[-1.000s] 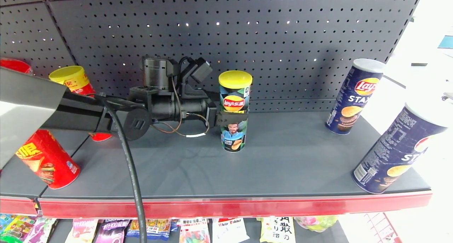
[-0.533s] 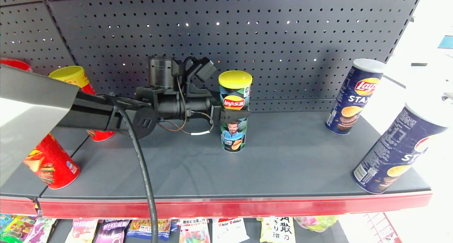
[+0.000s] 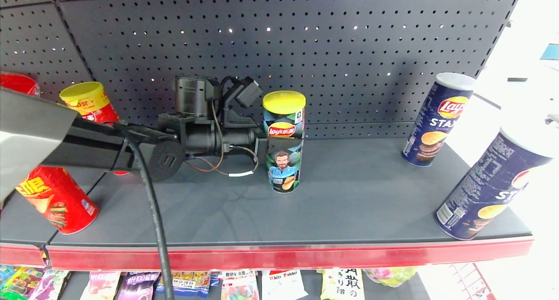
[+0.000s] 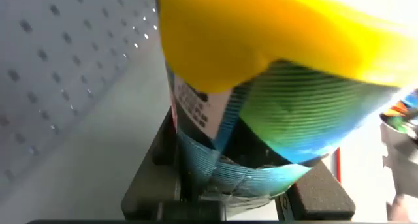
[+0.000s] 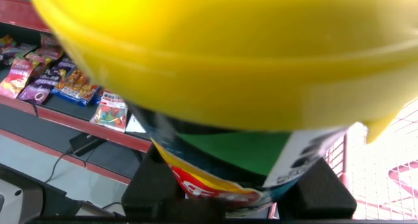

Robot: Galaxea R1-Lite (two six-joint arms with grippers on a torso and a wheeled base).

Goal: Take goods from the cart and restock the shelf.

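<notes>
A chips can (image 3: pixel 283 116) with a yellow lid and green-blue wrap stands upright at the middle of the dark shelf (image 3: pixel 349 204). My left gripper (image 3: pixel 284 146) comes in from the left and is shut on its waist. In the left wrist view the same can (image 4: pixel 287 113) sits between the black fingers (image 4: pixel 153 178). In the right wrist view my right gripper (image 5: pixel 235 185) is shut on another yellow-lidded chips can (image 5: pixel 228 67), held out in front of the lower shelves.
Two dark blue cans stand at the right, one at the back (image 3: pixel 436 118), one leaning at the front corner (image 3: pixel 489 186). Red cans (image 3: pixel 56 199) (image 3: pixel 89 101) stand at the left. Snack bags (image 3: pixel 240 284) fill the shelf below. Free room lies between the held can and the blue cans.
My left gripper, open before, has closed on the can, and the can has shifted a little to the left and toward the front of the shelf.
</notes>
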